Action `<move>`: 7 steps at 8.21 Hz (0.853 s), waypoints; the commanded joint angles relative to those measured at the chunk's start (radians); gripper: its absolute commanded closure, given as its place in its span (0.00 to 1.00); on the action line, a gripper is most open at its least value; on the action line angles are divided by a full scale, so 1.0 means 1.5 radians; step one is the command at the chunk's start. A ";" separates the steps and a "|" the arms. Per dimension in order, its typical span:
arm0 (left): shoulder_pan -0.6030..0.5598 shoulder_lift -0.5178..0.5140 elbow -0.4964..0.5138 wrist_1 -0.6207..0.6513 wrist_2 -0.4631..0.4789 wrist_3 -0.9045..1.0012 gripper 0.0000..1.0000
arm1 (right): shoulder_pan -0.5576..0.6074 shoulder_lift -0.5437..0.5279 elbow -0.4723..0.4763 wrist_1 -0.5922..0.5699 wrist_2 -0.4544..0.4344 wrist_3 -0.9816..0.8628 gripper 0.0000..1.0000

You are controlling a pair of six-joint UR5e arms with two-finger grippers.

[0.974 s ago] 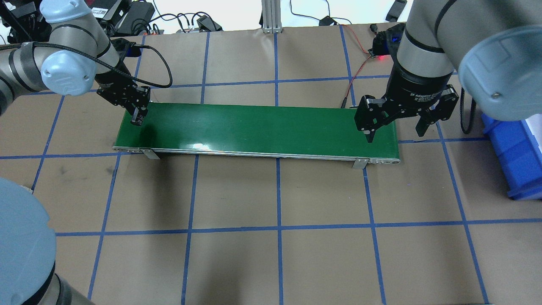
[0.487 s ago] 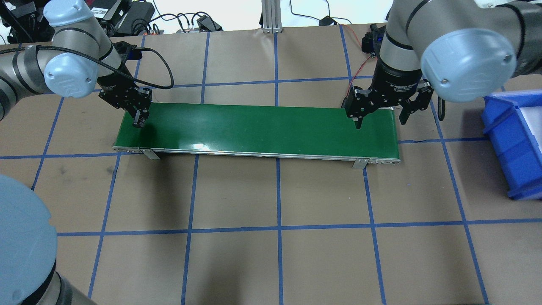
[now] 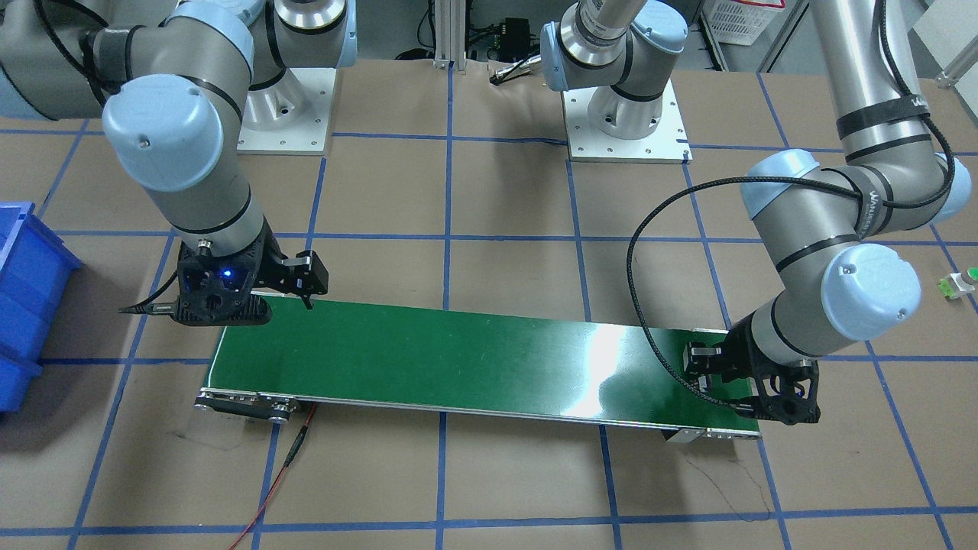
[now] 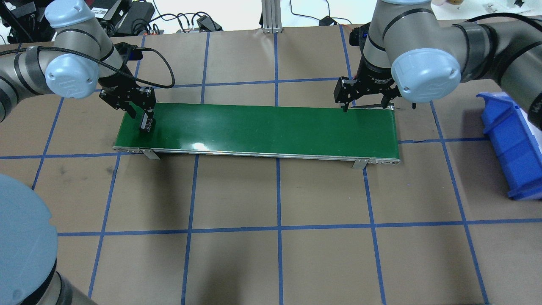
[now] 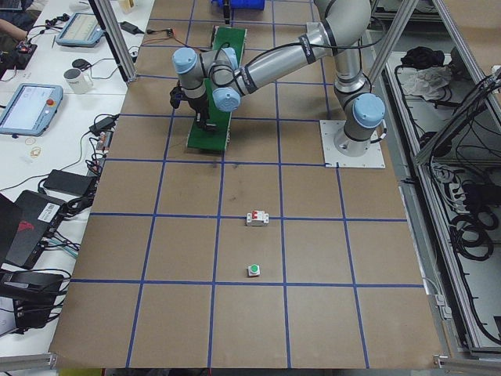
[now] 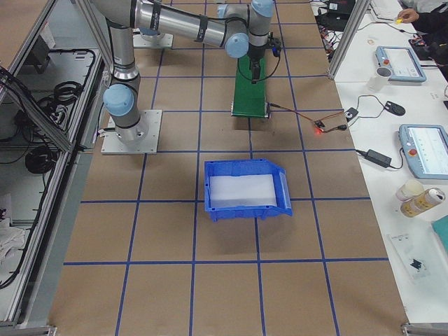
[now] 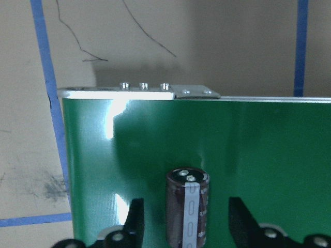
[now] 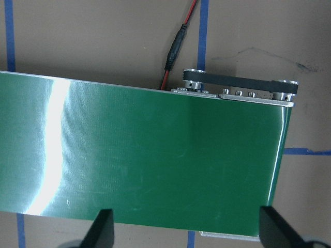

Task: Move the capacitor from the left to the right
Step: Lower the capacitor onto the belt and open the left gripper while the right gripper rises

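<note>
The overhead camera looks forward and down on the table (image 4: 279,190); the front-facing one faces it, steeply, from the far side. Side cameras watch distantly from each table end. Wrist cameras sit close over the green belt (image 4: 271,127), which every view shares.

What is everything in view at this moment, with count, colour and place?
capacitor: one, black with silvery stripe, lying on the conveyor's end at the robot's left
conveyor: one, green, across the table
cable: one, red with black connector, at the conveyor's right end
bin: one, blue, beyond the conveyor on the robot's right
breaker: one, white and red, far left on the table
push button: one, green and white, left of the breaker
table: one, brown with blue tape grid
left gripper: open, either side of the capacitor
right gripper: open, over the conveyor's right end
</note>
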 commanded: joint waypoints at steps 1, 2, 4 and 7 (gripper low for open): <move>-0.006 0.023 0.011 -0.012 -0.004 -0.024 0.00 | -0.025 0.008 0.028 -0.018 0.006 -0.003 0.05; -0.015 0.053 0.013 -0.062 -0.005 -0.033 0.00 | -0.037 0.009 0.030 -0.017 0.011 -0.004 0.05; -0.058 0.161 0.013 -0.175 -0.004 -0.119 0.00 | -0.039 0.013 0.035 -0.023 0.036 -0.004 0.13; -0.104 0.280 0.012 -0.250 0.007 -0.132 0.00 | -0.047 0.024 0.099 -0.140 0.094 -0.005 0.09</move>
